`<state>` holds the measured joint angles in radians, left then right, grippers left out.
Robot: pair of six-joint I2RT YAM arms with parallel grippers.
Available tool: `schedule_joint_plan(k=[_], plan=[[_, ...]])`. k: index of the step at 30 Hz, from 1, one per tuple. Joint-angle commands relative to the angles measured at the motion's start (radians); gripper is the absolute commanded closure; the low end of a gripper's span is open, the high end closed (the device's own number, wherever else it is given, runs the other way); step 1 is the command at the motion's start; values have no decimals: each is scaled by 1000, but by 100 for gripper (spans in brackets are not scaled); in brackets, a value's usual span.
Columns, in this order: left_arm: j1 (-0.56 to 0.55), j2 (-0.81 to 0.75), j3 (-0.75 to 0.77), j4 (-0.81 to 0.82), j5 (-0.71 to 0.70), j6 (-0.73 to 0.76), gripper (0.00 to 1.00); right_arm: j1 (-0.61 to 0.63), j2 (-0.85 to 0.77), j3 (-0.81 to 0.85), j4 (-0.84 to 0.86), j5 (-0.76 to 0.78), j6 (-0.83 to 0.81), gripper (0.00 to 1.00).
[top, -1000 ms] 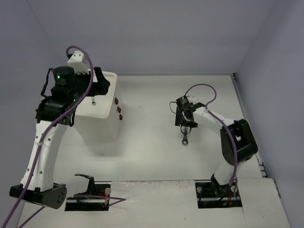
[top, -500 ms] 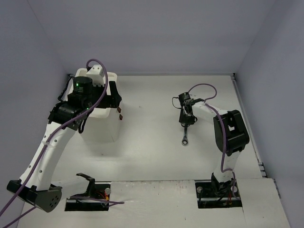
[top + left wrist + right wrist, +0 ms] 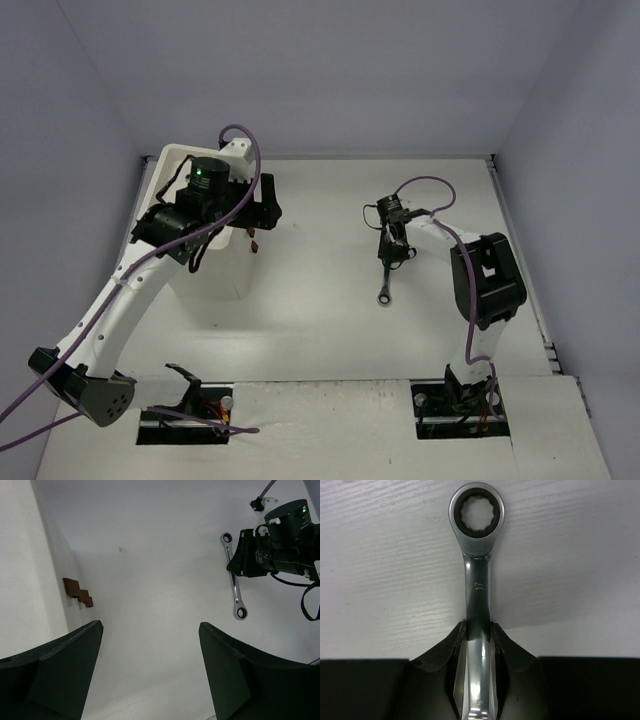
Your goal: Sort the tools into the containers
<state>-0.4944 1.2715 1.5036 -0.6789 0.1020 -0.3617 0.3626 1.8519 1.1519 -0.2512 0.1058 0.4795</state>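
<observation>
**Right gripper clamped on wrench; left gripper open beside box**

1. Right gripper [image 3: 479, 630]: I read both fingers pressed against opposite sides of the shank of the silver wrench [image 3: 478, 580], partway along its length. The ring end points away from the wrist camera and lies over the bare worktop [image 3: 320, 330]. A shadow spreads beside the shank near the fingers. I cannot tell whether the ring end touches the surface.

2. Wrench position: in the top view the wrench [image 3: 383, 290] sits right of centre, with the right gripper [image 3: 388, 255] on its far part and the ring end towards the near edge. It is well apart from the box.

3. Left gripper [image 3: 150, 630]: the fingers stand wide apart with nothing between them. In the top view the left gripper [image 3: 262, 205] hangs just beside the right face of the tall white box [image 3: 215, 270], above the worktop.

4. Box: it stands at the far left. Three small dark brown drawer handles [image 3: 251, 240] show on its right face. From the left wrist camera the same drawer handles [image 3: 77, 591] appear stepped, and the wrench [image 3: 234, 587] shows across the worktop.
</observation>
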Motion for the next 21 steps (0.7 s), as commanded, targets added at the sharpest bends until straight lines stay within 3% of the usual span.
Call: schedule_joint_plan(k=[1,14,21], plan=[[-21,0,40,120,30,-63,25,28,-160,-6,35,-128,-65,100],[-94,58,23,250,62,-164,25,191,-398,43,143,-286,-163,100],[-133,109,28,301,43,-203,25,254,-474,87,222,-367,-134,100]])
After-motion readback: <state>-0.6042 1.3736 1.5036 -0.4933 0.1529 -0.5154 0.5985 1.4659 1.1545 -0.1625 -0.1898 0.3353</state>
